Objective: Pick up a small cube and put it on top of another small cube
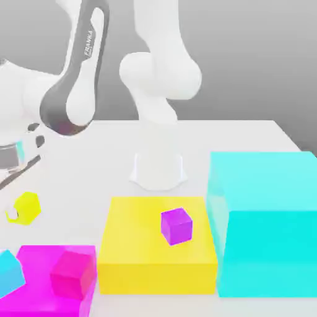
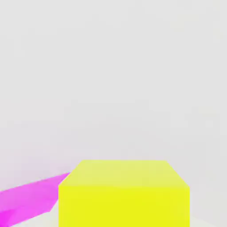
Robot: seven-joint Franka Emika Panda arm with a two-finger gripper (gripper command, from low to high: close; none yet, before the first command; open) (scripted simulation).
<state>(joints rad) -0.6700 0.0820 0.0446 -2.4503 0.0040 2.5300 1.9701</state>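
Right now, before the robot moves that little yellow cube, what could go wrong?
The small yellow cube might slip from the gripper if the grip isn't firm. Carried low, it could bump the red-pink cube on the magenta block. The small purple cube gives little room for stacking.

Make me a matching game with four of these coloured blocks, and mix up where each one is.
Blocks:
1. Purple cube
2. Crimson cube
3. Large cyan block
4. Small yellow cube

Places:
A. Beside the flat yellow block, at the exterior view's right
B. At the exterior view's left, higher in the picture than the magenta block
C. On top of the flat yellow block
D. On the magenta block

Pairs: 1-C, 2-D, 3-A, 4-B
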